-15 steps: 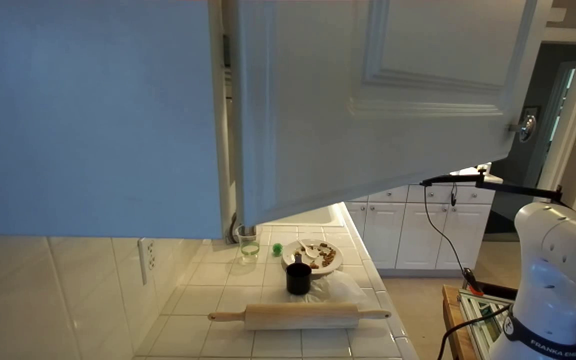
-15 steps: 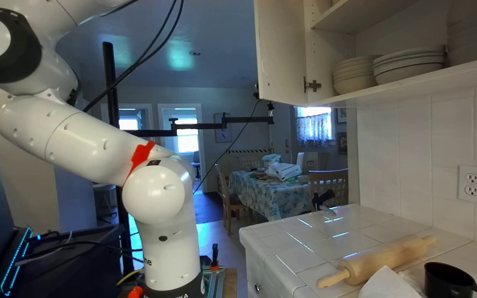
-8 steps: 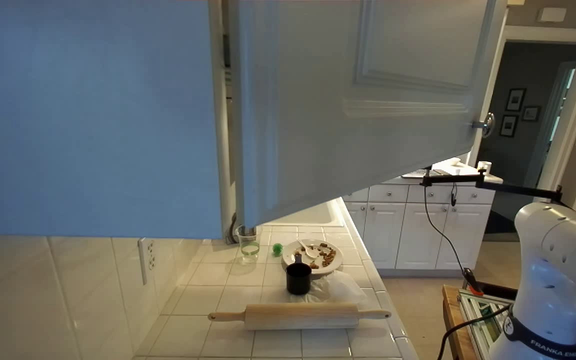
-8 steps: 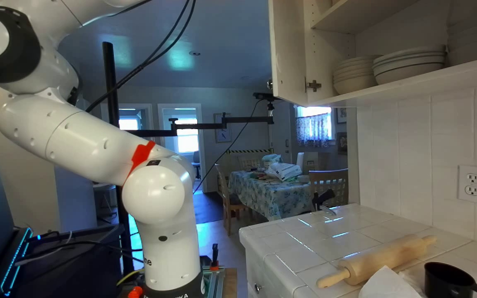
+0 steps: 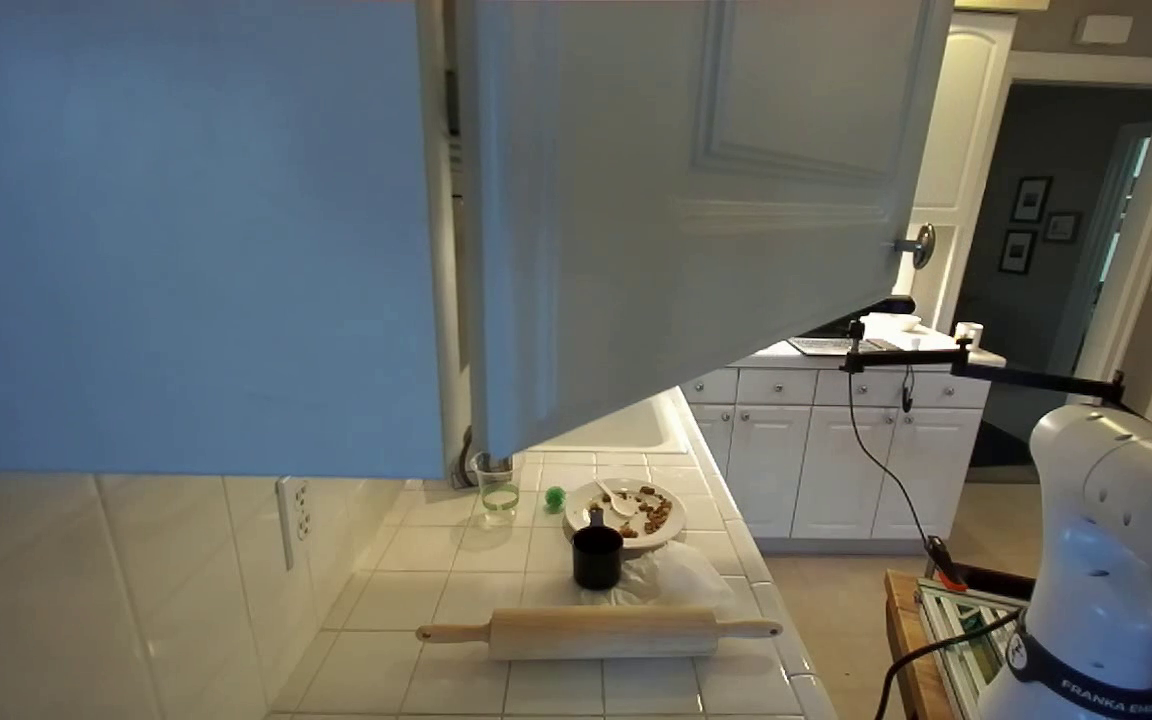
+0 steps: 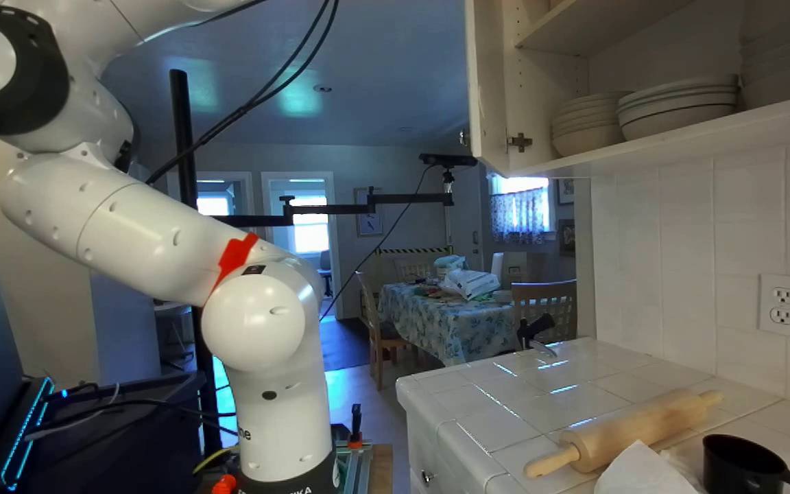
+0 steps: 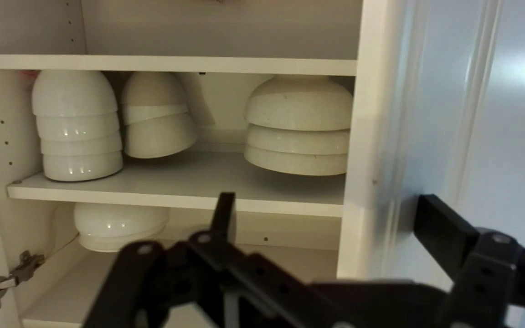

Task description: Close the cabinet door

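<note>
While the gripper (image 7: 328, 212) stands wide across the lower half of the wrist view, its fingers (image 7: 447, 233) have nothing clamped between them that I can see. The finger at the right of that frame overlaps what I take for the moulded cabinet door (image 7: 454, 136); whether it touches, I cannot tell. The one near the centre crosses the open cabinet (image 7: 23, 130). Since the door's free edge shows between the two, pushing it all the way home could pinch the centre finger against the cabinet. A shove so near that edge might slide off the smooth paint and leave the door ajar; too hard a one may jolt the leaning bowls (image 7: 157, 118) at upper left. Farther out, in an exterior view, the door fills the top middle, hinged left of centre, its free edge and knob (image 5: 924, 247) pointing to the right of the frame. In an exterior view showing its hinge (image 6: 520, 142), it hangs nearly edge-on at the top, right of centre. Its long axis looks upright, by judgement, the top being cut off in both
</note>
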You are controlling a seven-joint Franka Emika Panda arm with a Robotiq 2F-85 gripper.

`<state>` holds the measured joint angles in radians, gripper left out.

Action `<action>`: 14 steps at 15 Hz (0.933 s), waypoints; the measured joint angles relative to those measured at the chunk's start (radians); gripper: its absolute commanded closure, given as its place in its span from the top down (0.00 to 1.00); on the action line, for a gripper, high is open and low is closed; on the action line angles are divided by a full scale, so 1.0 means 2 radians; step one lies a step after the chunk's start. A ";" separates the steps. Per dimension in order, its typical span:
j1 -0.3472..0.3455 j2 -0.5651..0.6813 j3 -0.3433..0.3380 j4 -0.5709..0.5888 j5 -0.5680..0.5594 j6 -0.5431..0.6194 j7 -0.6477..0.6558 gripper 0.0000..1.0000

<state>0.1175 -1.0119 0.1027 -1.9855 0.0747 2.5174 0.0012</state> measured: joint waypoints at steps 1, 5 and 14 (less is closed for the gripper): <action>-0.004 0.000 -0.001 -0.001 0.000 0.000 0.000 1.00; -0.009 0.002 -0.005 -0.006 0.000 0.001 0.000 1.00; -0.009 0.033 -0.024 -0.007 0.000 0.012 0.000 1.00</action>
<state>0.0988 -0.9454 0.0552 -2.0000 0.0747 2.5411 0.0016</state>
